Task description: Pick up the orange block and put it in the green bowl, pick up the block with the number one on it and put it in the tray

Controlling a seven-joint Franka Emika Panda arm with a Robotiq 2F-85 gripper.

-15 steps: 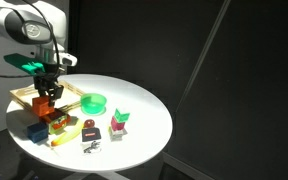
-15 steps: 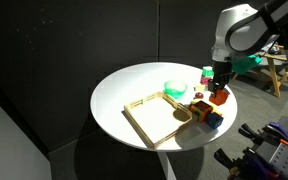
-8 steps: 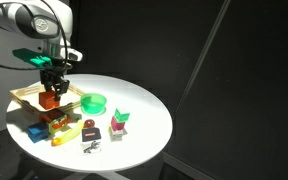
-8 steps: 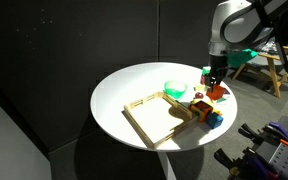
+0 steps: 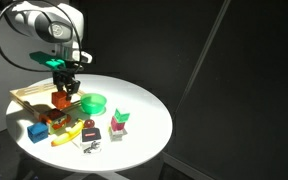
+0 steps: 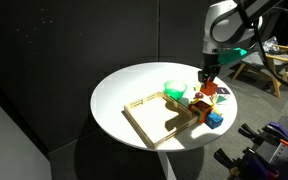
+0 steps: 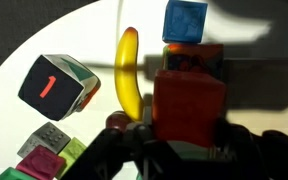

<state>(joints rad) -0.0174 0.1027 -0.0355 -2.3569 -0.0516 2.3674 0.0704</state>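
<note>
My gripper (image 5: pixel 62 88) is shut on the orange block (image 5: pixel 61 100) and holds it above the table, just beside the green bowl (image 5: pixel 93 102). Both exterior views show this; from the opposite side the gripper (image 6: pixel 206 80) carries the block (image 6: pixel 210 89) to the right of the bowl (image 6: pixel 174 90). In the wrist view the orange block (image 7: pixel 189 100) fills the space between my jaws (image 7: pixel 189 128). The dark block with a red number one (image 7: pixel 56 88) lies on the table to the left; it also shows in an exterior view (image 5: pixel 91 130). The wooden tray (image 5: pixel 26 97) lies behind, also visible in an exterior view (image 6: pixel 149 118).
A multicoloured block (image 5: pixel 56 120), a blue block (image 5: pixel 37 130) and a yellow banana (image 5: pixel 64 136) lie below the gripper. A stack of green, pink and grey blocks stands further along. The round white table's edge (image 5: pixel 159 140) is close to the toys.
My gripper has risen with the orange block off the pile of toys and moved sideways toward the green bowl.
</note>
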